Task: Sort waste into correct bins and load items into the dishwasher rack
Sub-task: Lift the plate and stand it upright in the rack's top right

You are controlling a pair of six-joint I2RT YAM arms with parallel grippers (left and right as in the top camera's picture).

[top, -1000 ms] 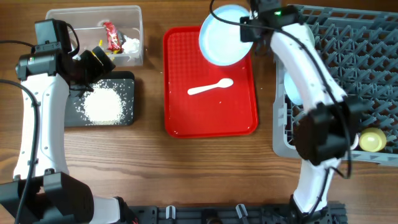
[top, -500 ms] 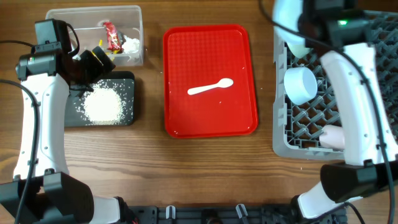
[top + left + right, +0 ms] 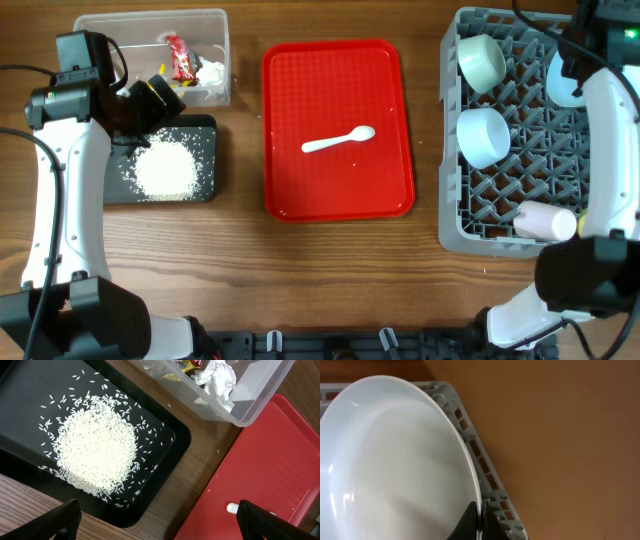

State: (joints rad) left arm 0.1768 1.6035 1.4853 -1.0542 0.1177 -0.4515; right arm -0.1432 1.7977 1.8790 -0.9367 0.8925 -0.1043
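My right gripper (image 3: pixel 479 521) is shut on the rim of the pale blue plate (image 3: pixel 395 460), which stands on edge over the far right part of the grey dishwasher rack (image 3: pixel 520 180). From overhead the plate (image 3: pixel 561 78) shows beside the right arm. In the rack lie a pale green bowl (image 3: pixel 480 62), a pale blue bowl (image 3: pixel 482 136) and a white cup (image 3: pixel 546 220). The white spoon (image 3: pixel 338 141) lies on the red tray (image 3: pixel 340 70). My left gripper (image 3: pixel 165 527) hangs open over the black tray (image 3: pixel 167 445), which holds the rice heap (image 3: pixel 95 447). The clear tub (image 3: pixel 215 25) contains wrappers (image 3: pixel 181 58) and a tissue (image 3: pixel 216 377).
The red tray sits between the two bins on the left and the rack on the right. Bare wooden table (image 3: pixel 330 270) runs along the front. The right arm (image 3: pixel 605 130) reaches across the rack's right side.
The right arm carried the plate from above the red tray's far corner rightward to the rack's far right part. The left arm has not moved.
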